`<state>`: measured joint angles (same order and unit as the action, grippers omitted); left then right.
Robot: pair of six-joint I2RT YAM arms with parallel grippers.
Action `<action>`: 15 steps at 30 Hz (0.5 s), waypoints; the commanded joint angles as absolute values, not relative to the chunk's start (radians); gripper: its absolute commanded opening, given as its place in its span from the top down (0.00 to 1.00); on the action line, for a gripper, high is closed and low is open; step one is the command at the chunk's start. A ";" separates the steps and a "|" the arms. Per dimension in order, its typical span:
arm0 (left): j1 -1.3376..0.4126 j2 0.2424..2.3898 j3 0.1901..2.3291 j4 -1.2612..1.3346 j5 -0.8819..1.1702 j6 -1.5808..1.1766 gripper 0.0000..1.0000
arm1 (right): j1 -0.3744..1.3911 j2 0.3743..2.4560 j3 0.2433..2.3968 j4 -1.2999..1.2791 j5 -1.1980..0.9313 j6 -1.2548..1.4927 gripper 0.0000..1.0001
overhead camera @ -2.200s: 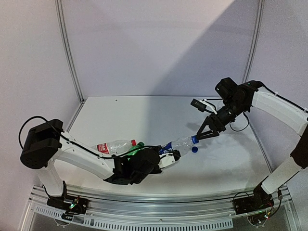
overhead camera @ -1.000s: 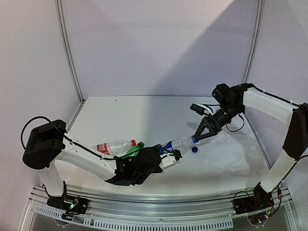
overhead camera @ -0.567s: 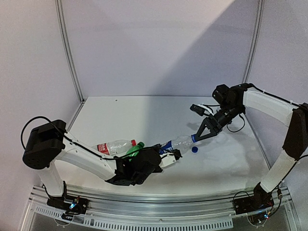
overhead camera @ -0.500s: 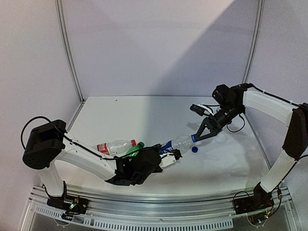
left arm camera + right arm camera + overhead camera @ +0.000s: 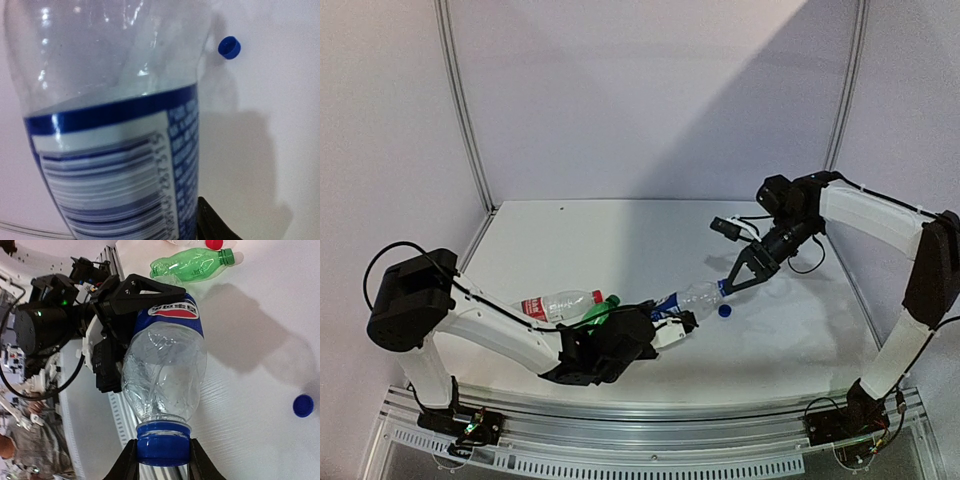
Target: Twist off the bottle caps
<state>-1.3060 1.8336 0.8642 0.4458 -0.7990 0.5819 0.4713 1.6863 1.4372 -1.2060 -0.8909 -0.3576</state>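
Wrapping the clear bottle, a blue label shows a barcode.

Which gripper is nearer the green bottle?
Left. The left gripper holds the Pepsi bottle just beside the green bottle; the right gripper is farther off, shut on the Pepsi bottle's blue cap.

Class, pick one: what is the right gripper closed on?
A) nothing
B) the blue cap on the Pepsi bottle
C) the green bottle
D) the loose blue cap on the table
B: the right gripper pinches the blue cap on the Pepsi bottle; the loose cap lies apart.
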 commanded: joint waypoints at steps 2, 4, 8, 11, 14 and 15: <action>-1.301 1.804 0.879 0.360 -0.630 0.504 0.54 | 0.528 1.540 1.348 -1.002 -0.552 -0.749 0.92; -1.297 1.802 0.880 0.345 -0.595 0.493 0.54 | 0.565 1.412 1.214 -0.875 -0.463 -0.928 0.90; -1.285 1.807 0.879 0.341 -0.578 0.491 0.54 | 0.582 1.180 0.913 -0.538 -0.426 -1.378 0.79; -1.278 1.809 0.880 0.341 -0.567 0.486 0.54 | 0.614 1.052 0.756 -0.308 -0.391 -1.582 0.77; -1.274 1.811 0.881 0.340 -0.561 0.485 0.54 | 0.664 1.010 0.713 -0.243 -0.308 -1.698 0.75; -1.273 1.813 0.882 0.340 -0.560 0.485 0.54 | 0.675 1.005 0.716 -0.256 -0.289 -1.709 0.75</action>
<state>-1.2953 1.8324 0.8799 0.3714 -0.5694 0.5262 0.6380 1.0374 0.7452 -0.4393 -0.4480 -1.4292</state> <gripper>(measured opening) 0.466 0.299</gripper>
